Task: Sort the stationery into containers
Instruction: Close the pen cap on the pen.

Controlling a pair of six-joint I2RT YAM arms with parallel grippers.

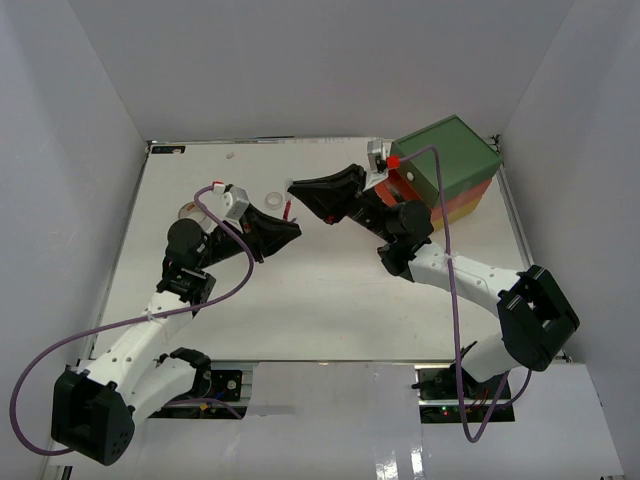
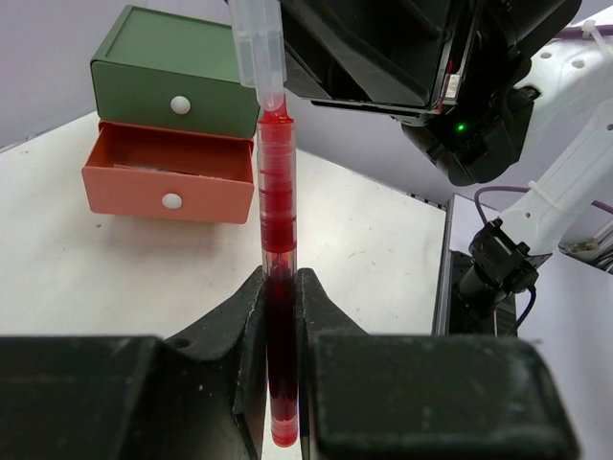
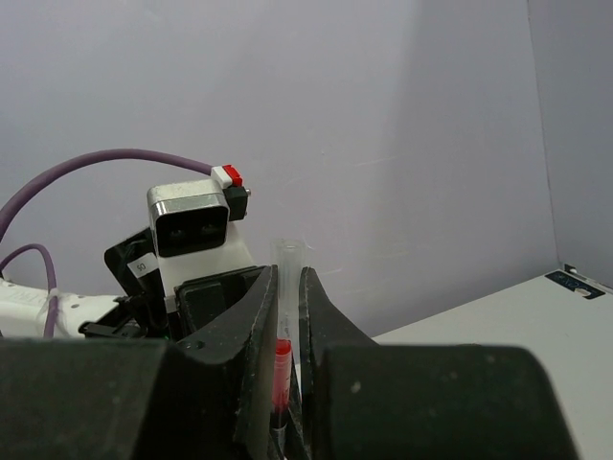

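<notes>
We see L gripper (image 2: 280,287) clamped on red pen (image 2: 276,192) mid-body; R gripper (image 3: 287,287) pinches same pen's clear cap (image 2: 257,48).

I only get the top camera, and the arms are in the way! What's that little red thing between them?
Observer: It's a red pen with a clear end, pinched in the left gripper.
Operator: Is the other arm touching it too?
Observer: Yes. The right wrist view shows the right gripper shut on the same pen, with the clear end poking out beyond it.
Operator: Is a drawer open? I can't see the fronts.
Observer: The orange-red drawer is pulled out. The green drawer above it is shut.
</notes>
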